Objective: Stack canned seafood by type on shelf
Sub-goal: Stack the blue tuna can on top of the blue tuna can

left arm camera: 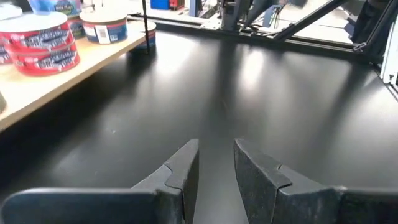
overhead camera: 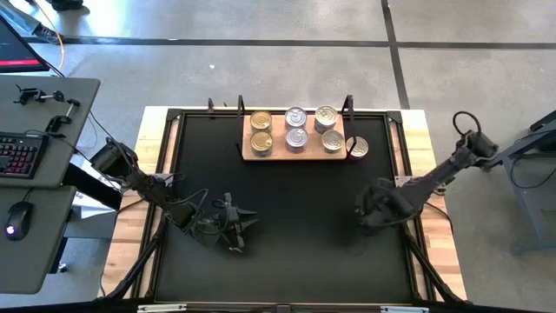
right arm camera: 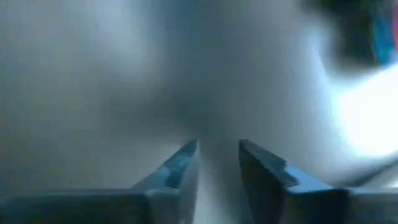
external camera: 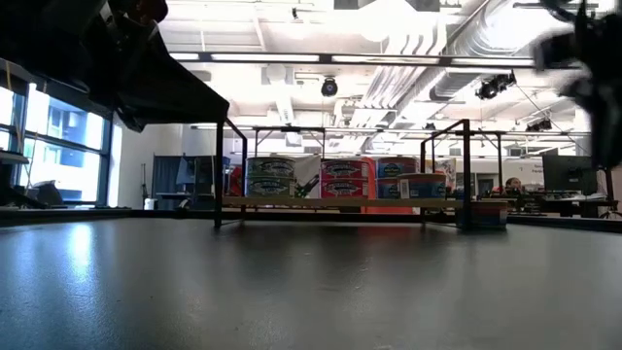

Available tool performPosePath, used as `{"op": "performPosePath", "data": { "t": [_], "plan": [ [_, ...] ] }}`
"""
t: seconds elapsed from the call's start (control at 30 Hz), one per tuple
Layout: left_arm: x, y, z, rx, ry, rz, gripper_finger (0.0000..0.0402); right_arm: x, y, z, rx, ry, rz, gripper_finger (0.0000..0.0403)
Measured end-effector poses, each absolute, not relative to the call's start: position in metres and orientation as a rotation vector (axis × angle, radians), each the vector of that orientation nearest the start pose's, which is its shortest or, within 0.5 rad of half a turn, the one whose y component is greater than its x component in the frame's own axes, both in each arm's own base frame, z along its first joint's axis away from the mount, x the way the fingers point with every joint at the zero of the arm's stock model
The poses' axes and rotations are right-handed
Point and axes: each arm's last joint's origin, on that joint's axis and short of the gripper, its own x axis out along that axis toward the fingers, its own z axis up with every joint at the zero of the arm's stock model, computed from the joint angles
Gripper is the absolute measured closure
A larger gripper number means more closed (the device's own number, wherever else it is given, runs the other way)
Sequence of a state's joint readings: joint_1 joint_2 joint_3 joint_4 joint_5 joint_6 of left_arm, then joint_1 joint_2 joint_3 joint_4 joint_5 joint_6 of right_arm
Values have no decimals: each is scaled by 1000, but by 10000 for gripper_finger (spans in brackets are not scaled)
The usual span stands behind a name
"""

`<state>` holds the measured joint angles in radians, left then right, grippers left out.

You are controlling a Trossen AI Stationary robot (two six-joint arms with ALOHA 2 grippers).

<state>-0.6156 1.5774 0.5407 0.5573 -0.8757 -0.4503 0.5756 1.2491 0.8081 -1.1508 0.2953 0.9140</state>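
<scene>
So the cans (overhead camera: 295,128) are mostly parked on the shelf (overhead camera: 293,155), that pale wood board at the far edge of the black mat (overhead camera: 287,243): gold lids in the left column, silver lids in the middle and right ones, and from the low view they look stacked two high. One more can (overhead camera: 357,148) sits on the mat just off the shelf's right end, standing on its own. The left gripper (overhead camera: 248,222) is over the near-left part of the mat, well away from the shelf, fingers a narrow gap apart with nothing between them. The right gripper (overhead camera: 365,209) is over the right side of the mat, also empty, with a small gap between its fingers. All of this sits on a wooden worktop (overhead camera: 434,235).
</scene>
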Motion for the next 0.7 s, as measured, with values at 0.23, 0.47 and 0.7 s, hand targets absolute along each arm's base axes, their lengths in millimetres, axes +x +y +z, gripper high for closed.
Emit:
{"op": "performPosePath", "data": {
  "t": [0.23, 0.47, 0.7],
  "plan": [
    [243, -135, 153, -32, 256, 327, 312, 130, 68, 196, 332, 1065, -889, 396],
    [251, -127, 161, 29, 219, 308, 312, 135, 32, 199, 273, 928, -1146, 400],
    [258, -122, 173, 106, 197, 259, 312, 152, 8, 197, 104, 1047, -1060, 402]
  ]
}}
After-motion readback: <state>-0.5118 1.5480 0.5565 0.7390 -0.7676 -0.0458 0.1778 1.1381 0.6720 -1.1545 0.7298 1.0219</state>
